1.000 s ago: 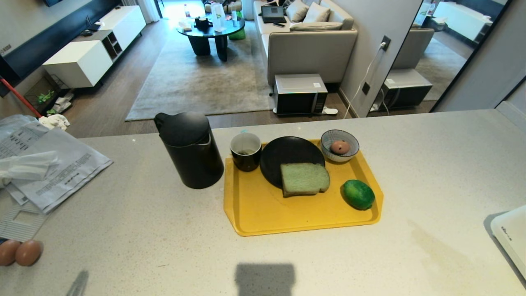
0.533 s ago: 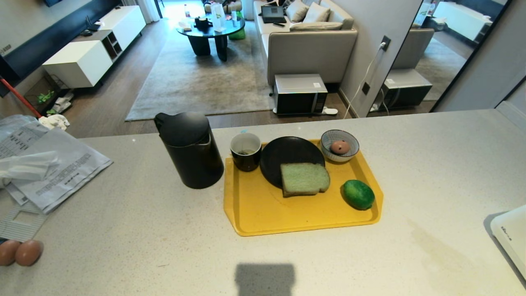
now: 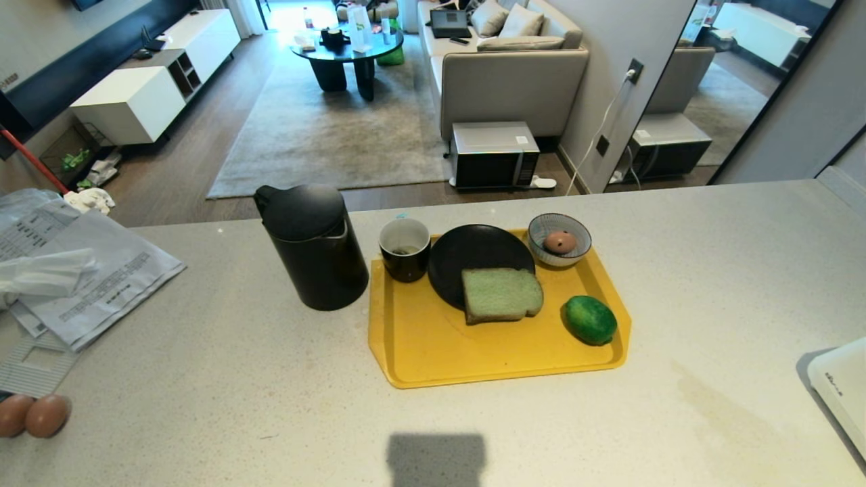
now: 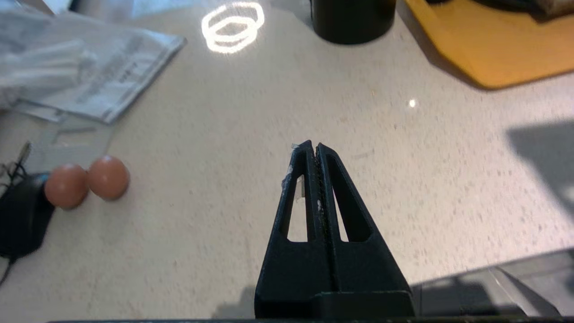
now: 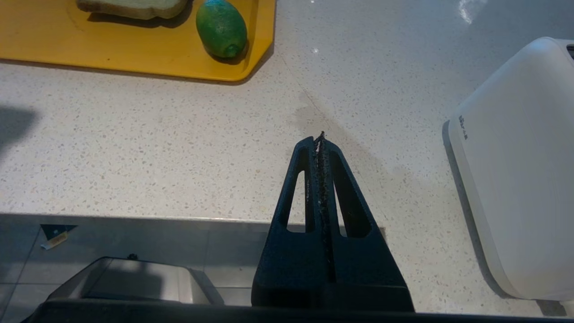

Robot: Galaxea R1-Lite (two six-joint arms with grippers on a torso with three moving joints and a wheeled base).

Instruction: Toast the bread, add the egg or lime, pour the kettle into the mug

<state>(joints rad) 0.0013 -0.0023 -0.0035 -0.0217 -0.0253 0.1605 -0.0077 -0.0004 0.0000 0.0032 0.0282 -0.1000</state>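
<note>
the left pincer is hanging pressed shut and empty over the bare speckled surface, with two brown eggs lying touching each other off to its side near a black adapter and some printed papers; the right pincer is likewise sitting closed on nothing above the near edge of the surface, just beside a white toaster; neither pincer is showing in the head view; further out, the yellow tray is carrying the lime near its right rim, the bread lying half on a black plate, the mug at the back left corner, and a striped bowl holding an egg at the back right; the kettle is standing upright on the surface just left of the tray.
</note>
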